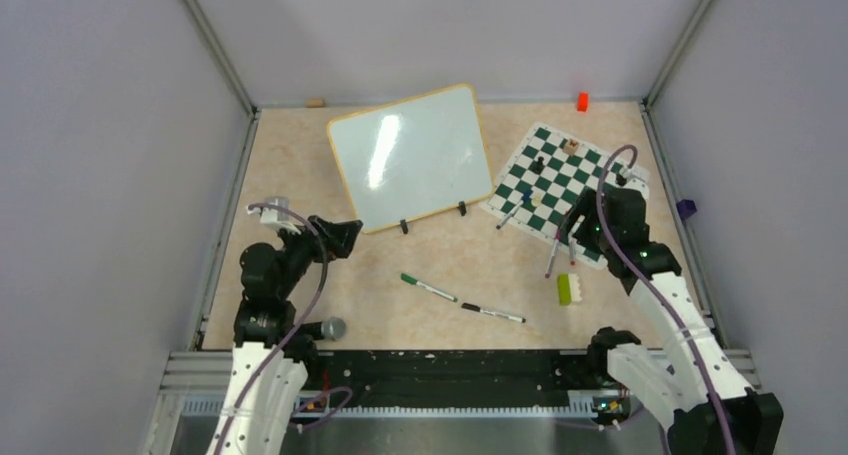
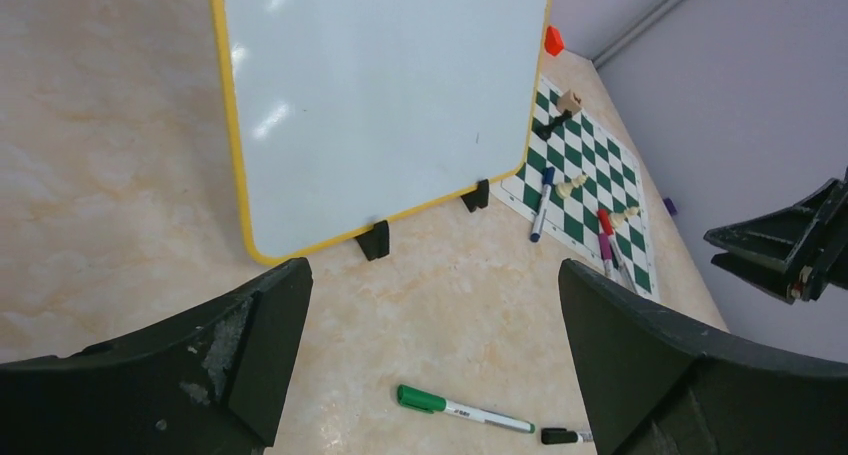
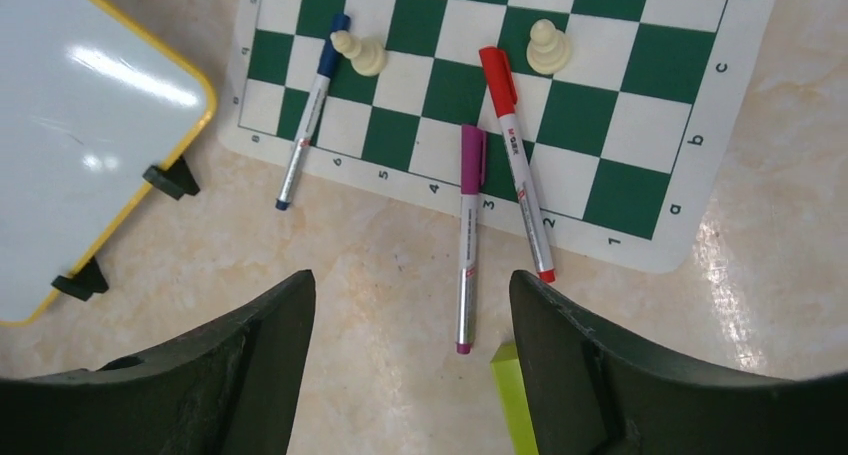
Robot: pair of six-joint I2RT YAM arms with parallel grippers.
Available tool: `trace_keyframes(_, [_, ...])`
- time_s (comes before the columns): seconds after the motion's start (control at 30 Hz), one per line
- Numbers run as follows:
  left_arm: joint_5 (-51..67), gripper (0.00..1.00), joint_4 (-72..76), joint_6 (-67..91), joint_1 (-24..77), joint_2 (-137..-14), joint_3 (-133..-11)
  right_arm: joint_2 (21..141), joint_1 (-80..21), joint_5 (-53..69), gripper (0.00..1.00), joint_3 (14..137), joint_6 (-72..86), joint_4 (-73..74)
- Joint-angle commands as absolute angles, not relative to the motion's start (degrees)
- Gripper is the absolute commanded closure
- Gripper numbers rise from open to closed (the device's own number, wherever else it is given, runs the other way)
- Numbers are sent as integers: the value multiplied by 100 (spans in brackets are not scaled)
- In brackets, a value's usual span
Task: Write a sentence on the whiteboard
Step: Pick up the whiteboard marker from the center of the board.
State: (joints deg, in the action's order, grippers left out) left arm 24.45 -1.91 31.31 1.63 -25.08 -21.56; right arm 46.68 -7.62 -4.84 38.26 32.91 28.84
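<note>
The whiteboard (image 1: pixel 410 155) stands tilted at the back centre on two black clip feet, and its face is blank; no sentence shows on it. It also shows in the left wrist view (image 2: pixel 380 95) and the right wrist view (image 3: pixel 60 145). My left gripper (image 1: pixel 345 237) (image 2: pixel 432 270) is open and empty, near the board's front left corner. My right gripper (image 1: pixel 580 220) (image 3: pixel 412 280) is open and empty above a purple marker (image 3: pixel 467 240) (image 1: pixel 553 258), which lies half off the chess mat. A green marker (image 1: pixel 428 287) (image 2: pixel 460 407) and a black marker (image 1: pixel 492 313) lie on the table in front.
The chequered chess mat (image 1: pixel 600 170) (image 3: pixel 600 105) lies at the right with a red marker (image 3: pixel 518 165), a blue marker (image 3: pixel 308 125) and a few chess pieces. A lime block (image 1: pixel 565 288) (image 3: pixel 515 395) sits by the right fingers. An orange block (image 1: pixel 582 101) sits at the back wall.
</note>
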Motion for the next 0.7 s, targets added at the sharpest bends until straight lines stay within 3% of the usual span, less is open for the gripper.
trace_keyframes(0.0, [1639, 1, 130, 4021, 173, -2197, -1770, 5286, -1211, -1100, 33, 4119, 3061, 2975])
trace_keyframes(0.07, [1898, 2, 433, 4035, 168, -2096, -1558, 5583, -1398, -1271, 40, 4122, 3089, 2958])
trace_keyframes(0.2, [2557, 2, 596, 3961, 168, -2283, -1511, 5979, -1630, -1413, 42, 4013, 3273, 2794])
trace_keyframes(0.43, [3390, 5, 1017, 3976, 173, -3007, -1559, 6407, -1790, -1630, 55, 3676, 3661, 2373])
trace_keyframes(0.67, [3538, 6, 1064, 3886, 176, -3069, -1582, 7079, -1816, -1810, 55, 3583, 3910, 2224])
